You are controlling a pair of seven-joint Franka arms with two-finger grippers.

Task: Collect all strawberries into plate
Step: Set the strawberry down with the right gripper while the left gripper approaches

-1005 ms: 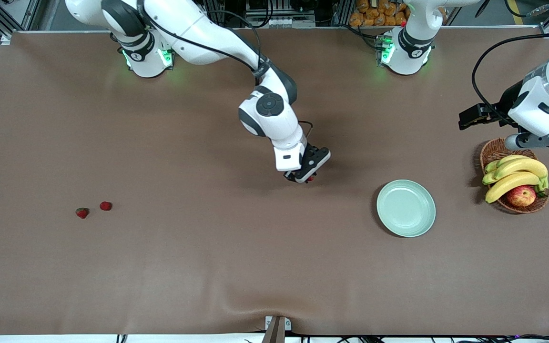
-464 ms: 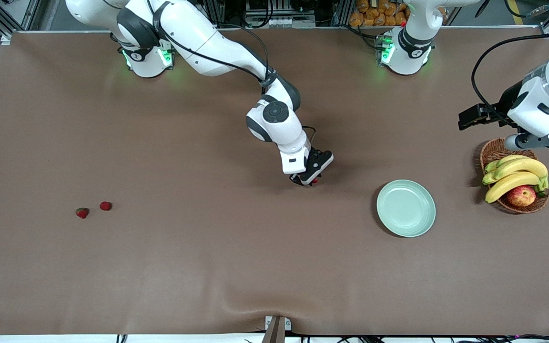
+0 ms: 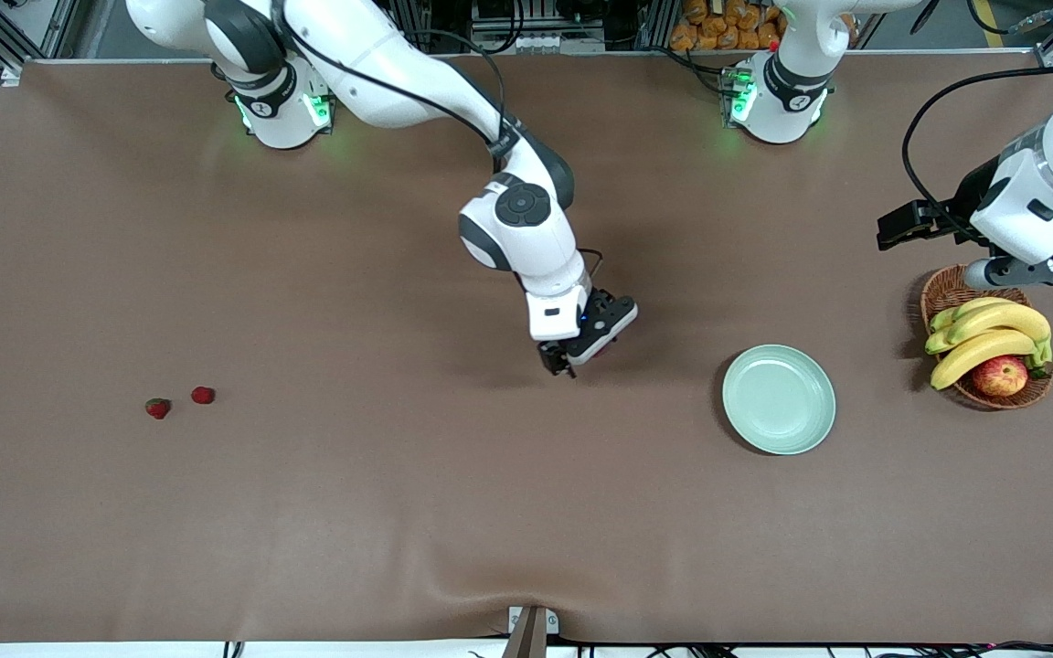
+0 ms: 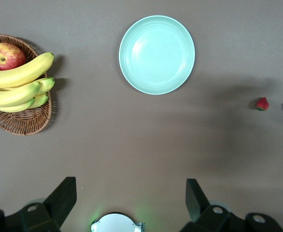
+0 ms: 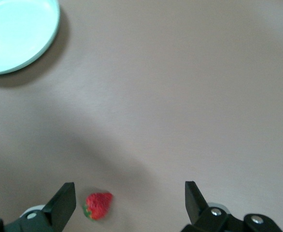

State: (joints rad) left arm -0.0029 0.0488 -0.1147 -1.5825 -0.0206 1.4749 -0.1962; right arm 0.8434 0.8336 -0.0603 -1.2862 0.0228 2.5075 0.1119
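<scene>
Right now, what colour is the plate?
Pale mint green, plain and glossy; the plate shows best in the left wrist view.

brown table (image 3: 398, 512) bears strawberries (image 3: 203, 395), plate (image 3: 779, 399), basket (image 3: 947, 291).

A brown wicker basket (image 3: 947, 291) sits on the brown table (image 3: 398, 512) at 3 o'clock in the front view. It holds a bunch of yellow bananas (image 3: 988, 335) and, at the basket's 5 o'clock, a red-yellow apple (image 3: 1000, 376).
</scene>
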